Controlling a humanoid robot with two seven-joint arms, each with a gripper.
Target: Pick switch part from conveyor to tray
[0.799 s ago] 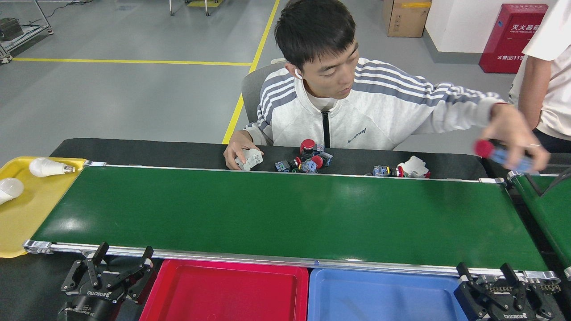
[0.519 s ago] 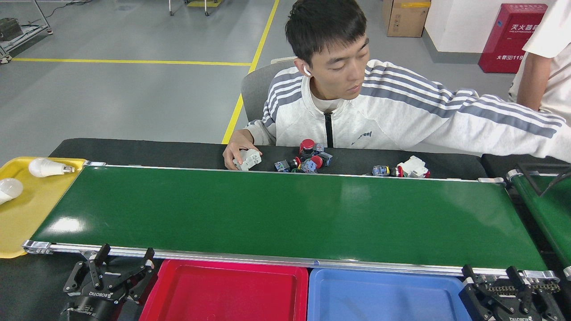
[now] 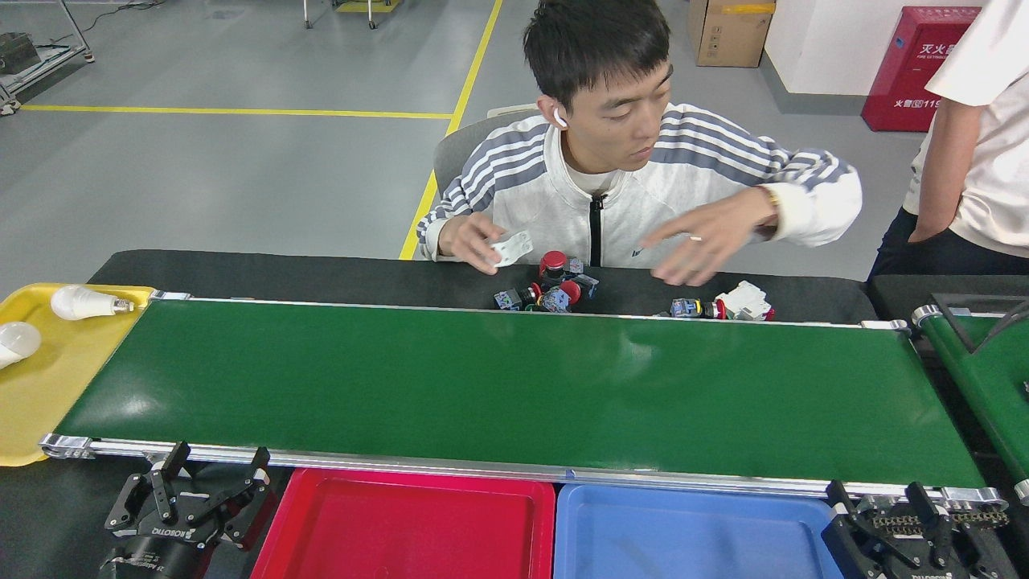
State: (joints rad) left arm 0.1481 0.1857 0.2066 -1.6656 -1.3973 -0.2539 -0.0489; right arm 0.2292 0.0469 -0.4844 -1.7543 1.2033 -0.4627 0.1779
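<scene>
The conveyor (image 3: 514,386) runs bare; switch parts (image 3: 551,289) sit behind it on the table (image 3: 281,269). Both grippers, left (image 3: 211,486) and right (image 3: 888,511), wait spread apart. They look light, rigid, best gripped across the body

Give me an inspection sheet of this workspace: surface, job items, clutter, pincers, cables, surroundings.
Surface: the conveyor, a long green belt, carries nothing.
Job's things: switch parts lie piled on the black table behind the belt, more to their right; the seated person's hand holds a white part. Red tray and blue tray hold nothing.
Clutter: yellow tray with two light bulbs.
Grippers: left pincer open, empty, below the belt rail; right pincer open, empty.
Cables: a thin black one on the floor at the top left.
Surroundings: second person standing at right; smaller green belt; cardboard box; red cabinet.
</scene>
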